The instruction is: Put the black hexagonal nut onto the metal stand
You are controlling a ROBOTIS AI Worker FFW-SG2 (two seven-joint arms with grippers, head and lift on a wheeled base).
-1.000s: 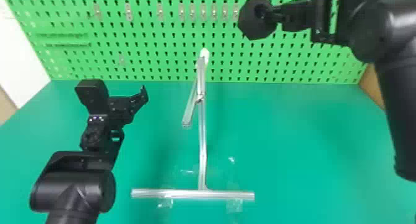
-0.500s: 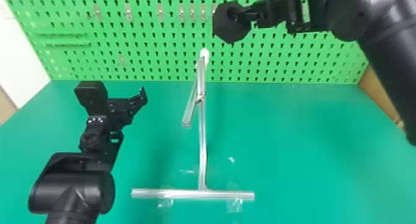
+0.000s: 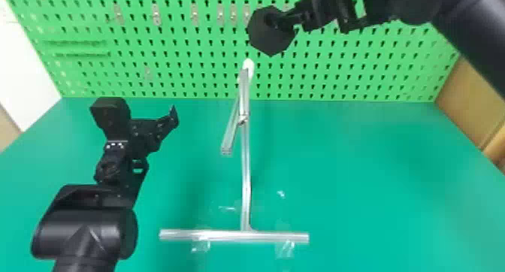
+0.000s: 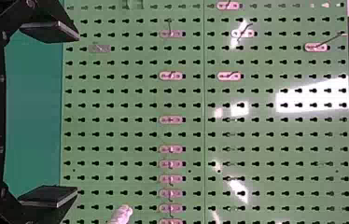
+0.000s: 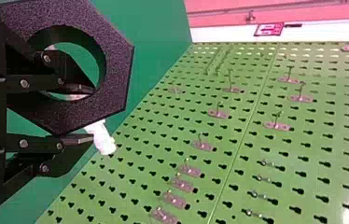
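The black hexagonal nut is held up in front of the pegboard, just above and right of the metal stand's white tip in the head view. My right gripper grips it by its rim; in the right wrist view, one finger of the right gripper passes into the hole of the nut and the other lies outside, near the white tip. Left of the stand, my left gripper is parked with nothing held; in the left wrist view the left gripper's fingers are wide apart.
A green pegboard with small metal hooks rises behind the green table. The stand has a slanted side bar toward the front and a foot bar taped across the table. Cardboard stands at the right edge.
My right arm has carried the nut leftward and slightly lower in the head view, from well right of the stand's tip to close beside it. The left arm stays where it was.
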